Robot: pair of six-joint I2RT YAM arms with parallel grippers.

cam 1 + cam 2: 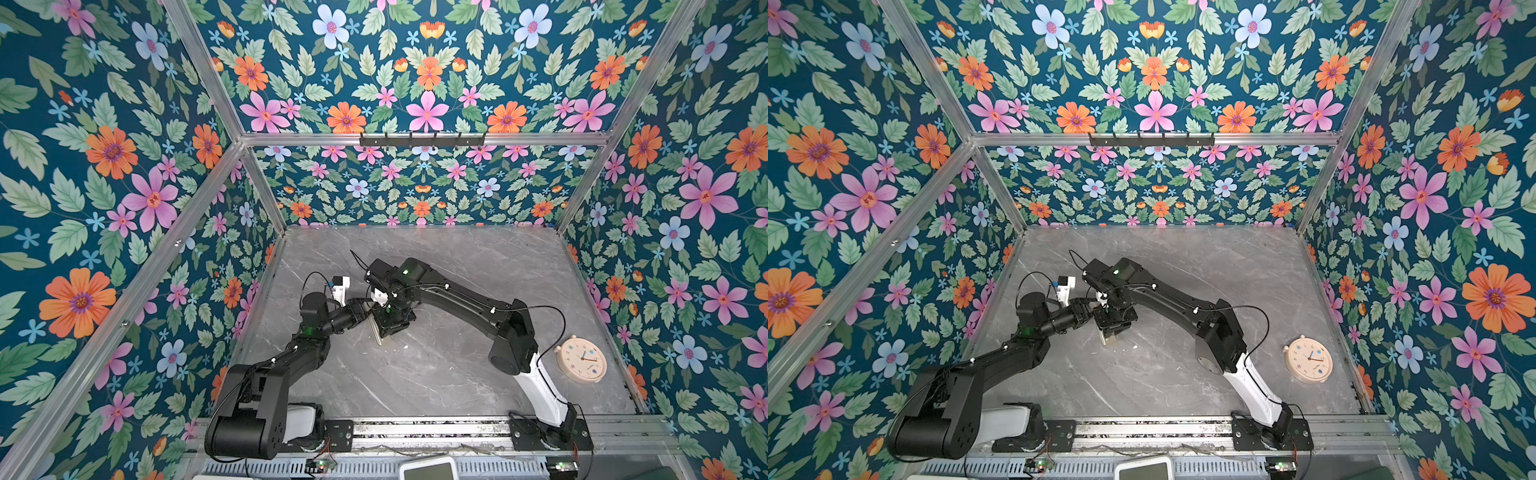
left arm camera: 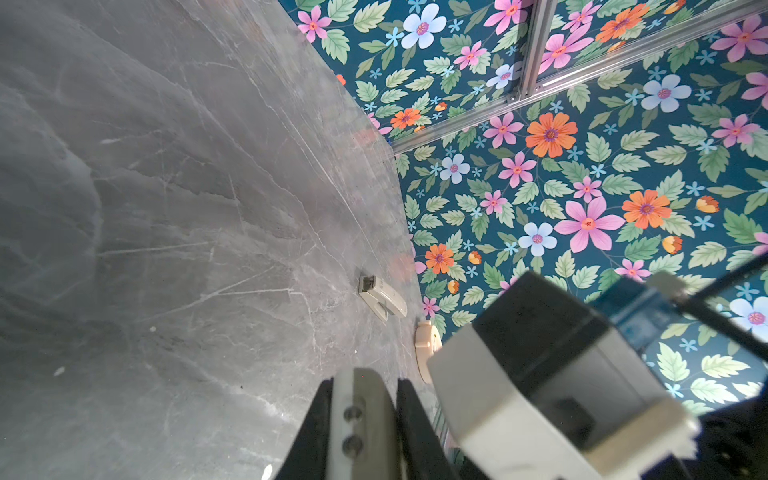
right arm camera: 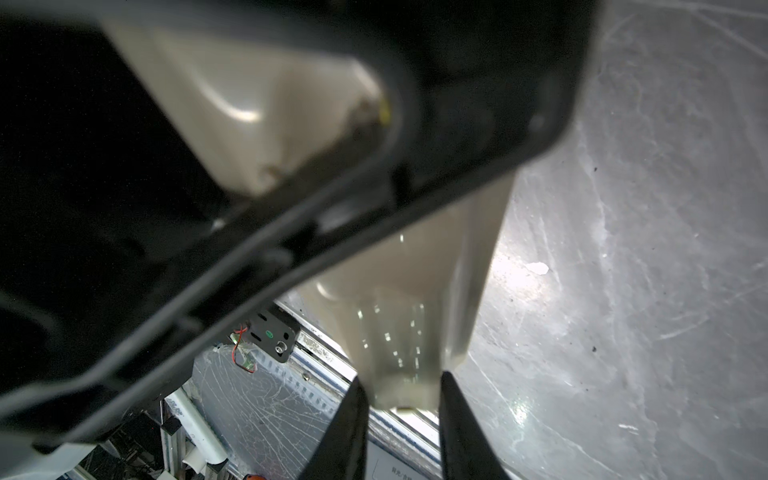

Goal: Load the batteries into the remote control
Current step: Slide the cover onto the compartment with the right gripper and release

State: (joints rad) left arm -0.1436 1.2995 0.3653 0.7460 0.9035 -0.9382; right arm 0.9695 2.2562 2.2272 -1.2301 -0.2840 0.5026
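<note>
Remote control [image 3: 399, 332]: beige handset, held over the left half of the table [image 1: 457, 374]. Right gripper [image 3: 401, 382] has a finger on either side of the nearer end; whether clamped or just parted, we cannot tell. Further along, left gripper [image 2: 365, 386] is clamped across the body. We judge it light, stiff and slick-shelled, best gripped by the long edges, firmly but without crushing force.

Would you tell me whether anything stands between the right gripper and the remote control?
Nothing visible does. In the right wrist view, the end of the remote control sits between the fingers of the right gripper. The left gripper crosses the remote control farther along, beyond those fingers.
</note>
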